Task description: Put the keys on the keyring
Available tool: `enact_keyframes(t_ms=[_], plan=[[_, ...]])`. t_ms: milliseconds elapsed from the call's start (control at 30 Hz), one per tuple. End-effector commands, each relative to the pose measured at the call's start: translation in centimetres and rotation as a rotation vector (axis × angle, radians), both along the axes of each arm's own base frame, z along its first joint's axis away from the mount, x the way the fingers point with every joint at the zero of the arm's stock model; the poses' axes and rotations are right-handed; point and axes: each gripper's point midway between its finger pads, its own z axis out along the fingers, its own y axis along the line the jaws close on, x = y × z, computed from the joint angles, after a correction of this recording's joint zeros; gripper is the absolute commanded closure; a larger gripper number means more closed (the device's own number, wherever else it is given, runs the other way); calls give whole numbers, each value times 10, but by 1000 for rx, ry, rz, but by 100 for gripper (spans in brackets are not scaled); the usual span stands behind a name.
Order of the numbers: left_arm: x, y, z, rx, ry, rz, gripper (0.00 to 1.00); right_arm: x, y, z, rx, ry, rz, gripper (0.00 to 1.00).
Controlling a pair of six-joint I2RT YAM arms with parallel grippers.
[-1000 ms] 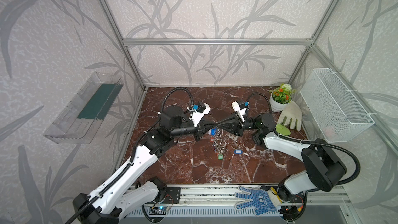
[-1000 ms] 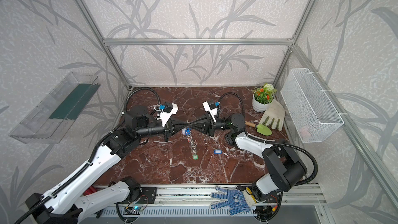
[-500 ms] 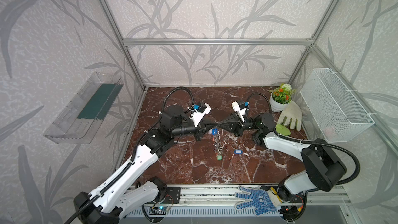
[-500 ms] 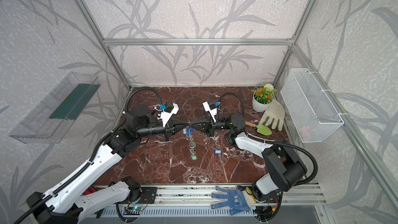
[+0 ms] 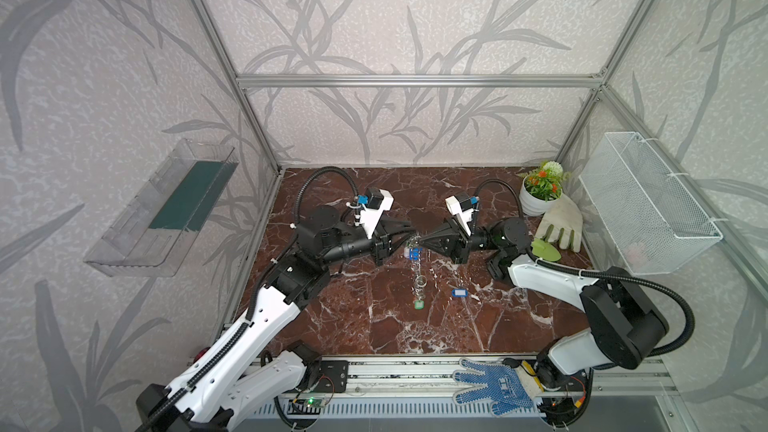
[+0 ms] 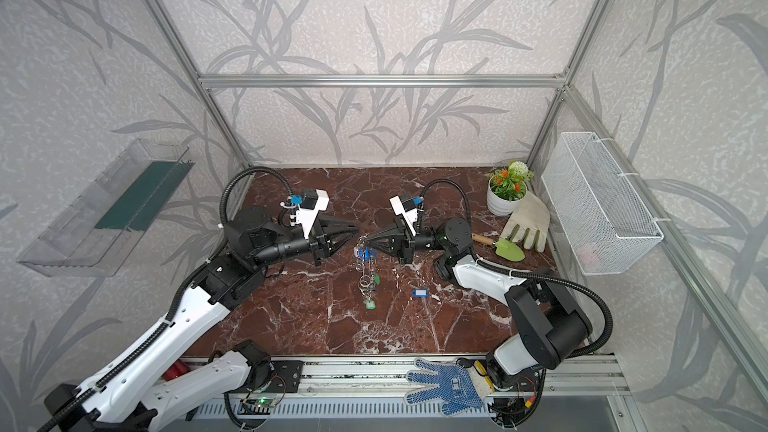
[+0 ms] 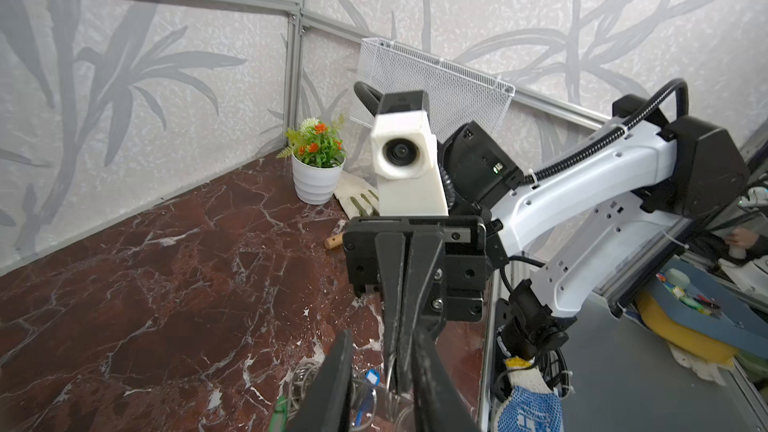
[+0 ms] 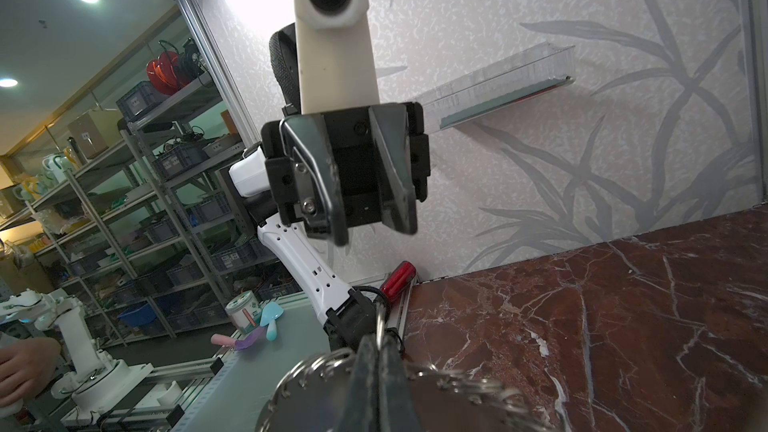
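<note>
keyring (image 8: 301, 398): a grey disc rimmed with split rings, hung above the middle of the counter (image 5: 365, 326) and held up by the right arm
right gripper (image 5: 422, 239): fingers (image 8: 370, 380) clenched on the rim of the disc
left gripper (image 5: 405, 232): fingers (image 7: 332, 384) spread and released, tip to tip with the right ones; some wire rings and a tag lie between them in the left wrist view, nothing pinched
hung keys: blue tags (image 5: 412, 253) just under the grip, a green tag (image 5: 418, 305) at the low end of the dangling string; I cannot tell whether it touches the counter
loose key (image 5: 459, 292): blue tag, flat on the counter, near the string on the right arm's side but apart from it
how the keyring will handle: probably stiff, flat and fairly weighty, and a grip on the rim lets it pivot, so the hung keys are likely to sway and tangle if moved fast; the split rings look thin, springy and slick
where to take hold: the loose key looks light and low on the marble, and its plastic tag is the thicker, less slippery part, so pinch across the tag's narrow sides and leave the metal end free for a ring
</note>
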Motion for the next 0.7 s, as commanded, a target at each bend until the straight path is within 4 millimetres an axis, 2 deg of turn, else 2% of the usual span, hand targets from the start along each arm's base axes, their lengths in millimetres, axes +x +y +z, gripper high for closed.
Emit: enact_keyframes(t_ms=[0, 167, 300, 667], plan=[[5, 16, 14, -116, 10, 40, 71, 1, -6, 28, 71, -69, -35, 100], [-9, 13, -3, -129, 30, -47, 67, 3, -7, 33, 80, -67, -45, 100], [-11, 12, -14, -129, 31, -52, 67, 3, -7, 35, 84, -65, -46, 100], [-11, -8, -23, -98, 50, -119, 73, 5, -7, 33, 80, -60, -47, 100]])
